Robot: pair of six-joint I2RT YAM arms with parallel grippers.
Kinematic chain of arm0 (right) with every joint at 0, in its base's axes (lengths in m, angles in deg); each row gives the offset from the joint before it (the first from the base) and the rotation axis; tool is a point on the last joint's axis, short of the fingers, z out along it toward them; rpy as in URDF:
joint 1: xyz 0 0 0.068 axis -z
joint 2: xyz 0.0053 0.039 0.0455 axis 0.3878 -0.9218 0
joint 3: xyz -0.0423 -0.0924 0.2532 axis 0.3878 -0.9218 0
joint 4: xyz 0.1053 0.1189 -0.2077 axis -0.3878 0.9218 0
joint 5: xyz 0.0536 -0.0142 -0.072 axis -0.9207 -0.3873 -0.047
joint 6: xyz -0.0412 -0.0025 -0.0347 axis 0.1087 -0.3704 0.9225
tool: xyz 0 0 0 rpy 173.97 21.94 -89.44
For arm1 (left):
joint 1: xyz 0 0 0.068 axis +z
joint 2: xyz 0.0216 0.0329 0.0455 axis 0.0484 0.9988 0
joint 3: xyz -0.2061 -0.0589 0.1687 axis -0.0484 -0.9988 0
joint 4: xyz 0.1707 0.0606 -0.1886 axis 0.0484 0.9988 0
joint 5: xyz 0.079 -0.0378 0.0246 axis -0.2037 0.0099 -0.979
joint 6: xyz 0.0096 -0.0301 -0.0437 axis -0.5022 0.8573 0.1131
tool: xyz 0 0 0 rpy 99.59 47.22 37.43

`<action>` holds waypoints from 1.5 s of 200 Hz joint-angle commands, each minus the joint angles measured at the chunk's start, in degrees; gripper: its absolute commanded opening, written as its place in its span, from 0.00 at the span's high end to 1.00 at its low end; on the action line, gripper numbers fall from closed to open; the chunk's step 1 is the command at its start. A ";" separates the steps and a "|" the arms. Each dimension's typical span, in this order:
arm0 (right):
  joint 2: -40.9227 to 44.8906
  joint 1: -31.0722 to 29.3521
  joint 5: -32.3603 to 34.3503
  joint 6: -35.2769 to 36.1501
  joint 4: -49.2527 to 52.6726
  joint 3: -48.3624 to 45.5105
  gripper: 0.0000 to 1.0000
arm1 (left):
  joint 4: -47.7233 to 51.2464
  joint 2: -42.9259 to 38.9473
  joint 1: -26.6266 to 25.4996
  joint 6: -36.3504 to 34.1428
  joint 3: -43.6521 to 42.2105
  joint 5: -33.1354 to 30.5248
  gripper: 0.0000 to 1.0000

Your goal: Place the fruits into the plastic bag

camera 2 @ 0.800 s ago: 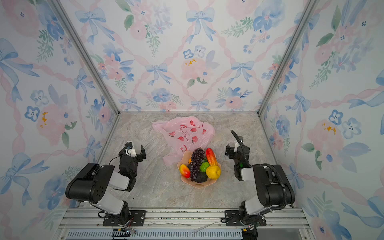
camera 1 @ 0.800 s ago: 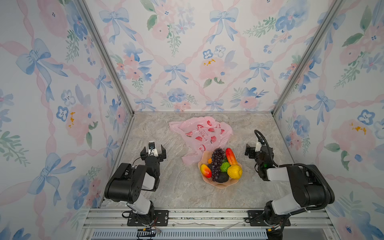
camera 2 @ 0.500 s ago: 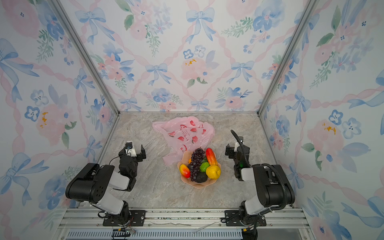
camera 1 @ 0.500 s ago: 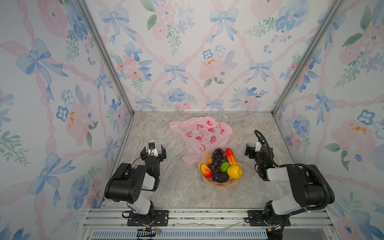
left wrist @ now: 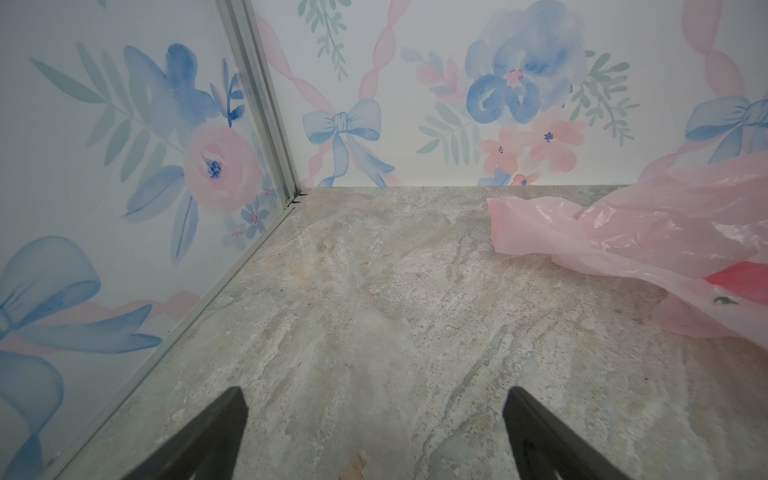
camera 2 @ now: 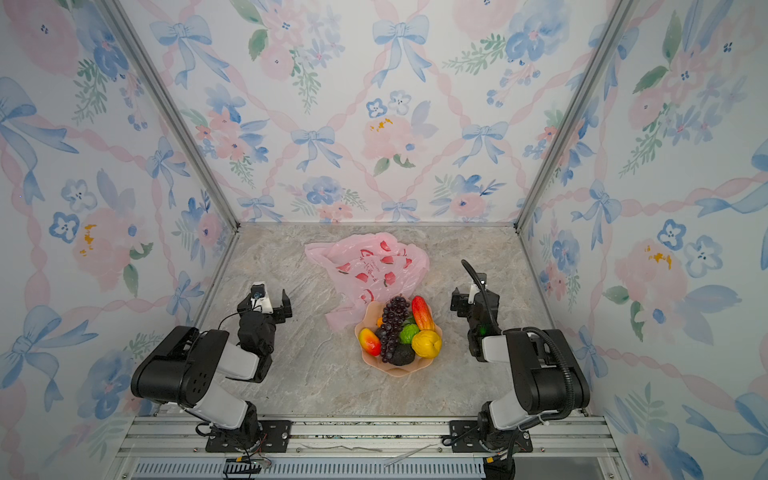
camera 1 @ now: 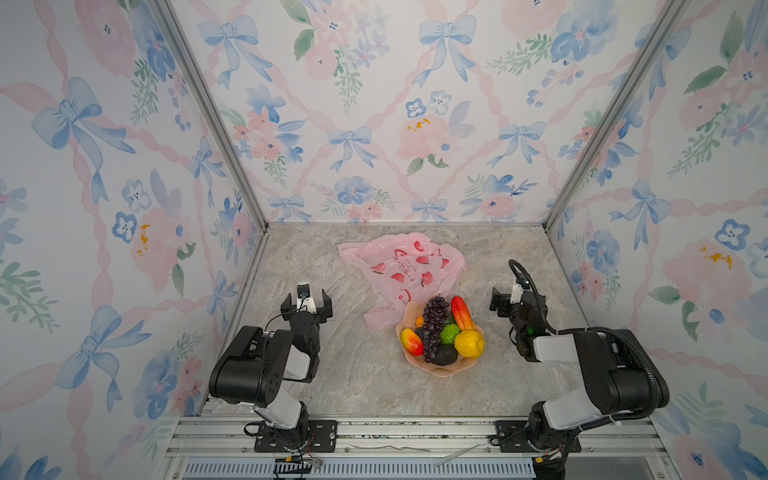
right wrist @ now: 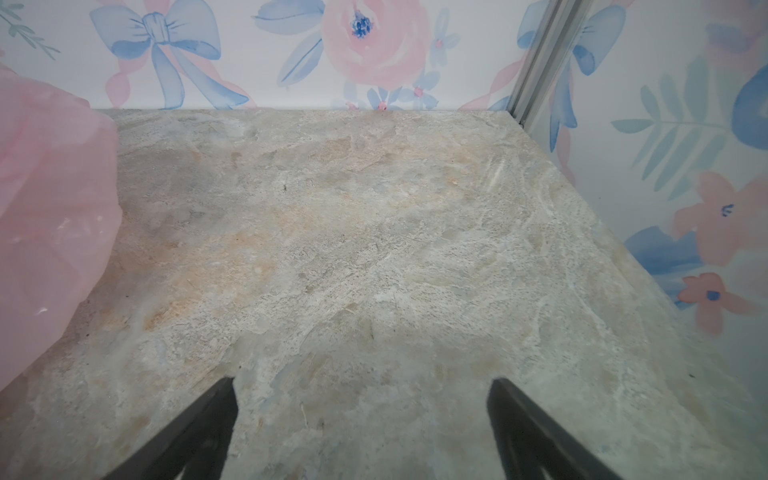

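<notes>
We see red writing among the red fruit pictures on the plastic bag (camera 1: 405, 266), but it is too small for us to read. The bag lies crumpled in the middle of the bench (camera 1: 353, 386), toward the back edge, its near flap reaching the back rim of the peach bowl (camera 1: 441, 372). All the fruits (camera 1: 440, 328) sit heaped in that bowl. The left gripper (camera 1: 306, 300) hovers near the bench's left edge, jaws spread wide and holding nothing. The right gripper (camera 1: 504, 300), near the right edge, is likewise spread and empty. Bare bench lies between each gripper and the bowl, in both back corners, and along the front edge.
</notes>
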 commanded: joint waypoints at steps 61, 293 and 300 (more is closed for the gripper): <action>-0.62 0.31 -0.38 0.56 -1.63 1.38 0.04 | -1.03 0.63 -0.22 -0.85 1.02 -0.33 0.02; 21.96 -0.17 -1.23 -14.13 58.97 31.66 0.03 | 47.62 -26.19 -3.13 14.75 19.25 -9.07 0.02; 23.71 0.14 -2.98 -15.68 60.48 32.32 0.04 | 50.61 -27.59 -3.17 16.59 20.63 -7.70 0.02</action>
